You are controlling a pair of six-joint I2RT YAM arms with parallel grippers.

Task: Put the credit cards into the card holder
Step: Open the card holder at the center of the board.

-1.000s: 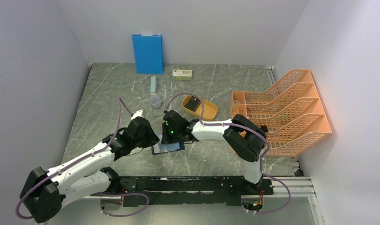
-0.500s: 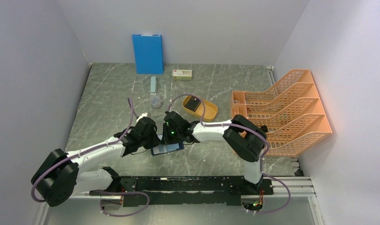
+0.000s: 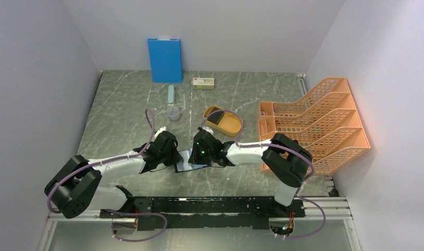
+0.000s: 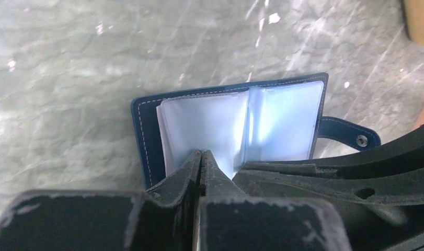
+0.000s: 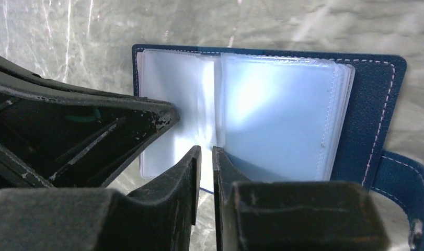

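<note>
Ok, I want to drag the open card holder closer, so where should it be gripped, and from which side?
Probably the snap tab. The card holder lies open and flat on the table, so its covers offer little edge to pinch, and the clear sleeves look flimsy. The tab sticks out past one cover as a narrow strap: come from that side, closing across its width.

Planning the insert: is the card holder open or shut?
Open. The card holder lies spread flat, clear sleeves exposed, snap tab hanging free.
</note>
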